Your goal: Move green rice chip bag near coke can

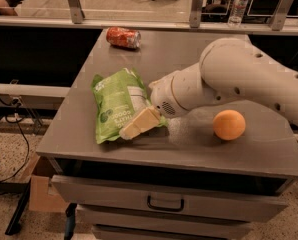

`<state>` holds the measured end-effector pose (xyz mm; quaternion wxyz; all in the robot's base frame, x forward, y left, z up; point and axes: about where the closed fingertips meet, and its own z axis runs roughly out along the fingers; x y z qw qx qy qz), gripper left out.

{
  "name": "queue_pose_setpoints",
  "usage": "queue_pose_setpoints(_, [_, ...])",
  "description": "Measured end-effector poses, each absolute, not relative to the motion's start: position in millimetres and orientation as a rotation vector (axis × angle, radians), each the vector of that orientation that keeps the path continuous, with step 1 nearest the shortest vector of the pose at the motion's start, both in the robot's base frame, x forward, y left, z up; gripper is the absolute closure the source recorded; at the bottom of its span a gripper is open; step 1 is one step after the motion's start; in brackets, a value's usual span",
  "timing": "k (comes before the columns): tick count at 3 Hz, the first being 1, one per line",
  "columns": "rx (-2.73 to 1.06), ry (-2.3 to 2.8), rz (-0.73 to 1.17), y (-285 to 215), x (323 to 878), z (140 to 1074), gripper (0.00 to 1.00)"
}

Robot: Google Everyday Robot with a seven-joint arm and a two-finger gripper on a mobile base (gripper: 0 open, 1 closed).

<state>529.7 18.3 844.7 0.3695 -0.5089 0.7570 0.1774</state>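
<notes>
dim light, jaws' shadow at bag (111, 100)

My gripper (139, 124) lies on the near right edge of the chip bag (114, 101); it is smooth, matt cream plastic. The chip bag is crinkly lime-green film with a soft sheen and a white printed panel. My arm (239, 76), to the right of the bag, has a smooth off-white plastic shell, faintly glossy, with a small perforated grille. The table (189, 49) under the bag looks like grey painted metal, smooth and matt. The soda can (123, 37), beyond the bag, is shiny red metal with a silver end. The orange (229, 124), further right of the bag, has a matt skin.
</notes>
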Motion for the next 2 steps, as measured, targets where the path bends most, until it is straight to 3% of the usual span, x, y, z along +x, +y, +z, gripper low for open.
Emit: queue_pose_setpoints(2, [-1.383, 1.91, 0.494, 29.0, 525.0, 838.8, 0.63])
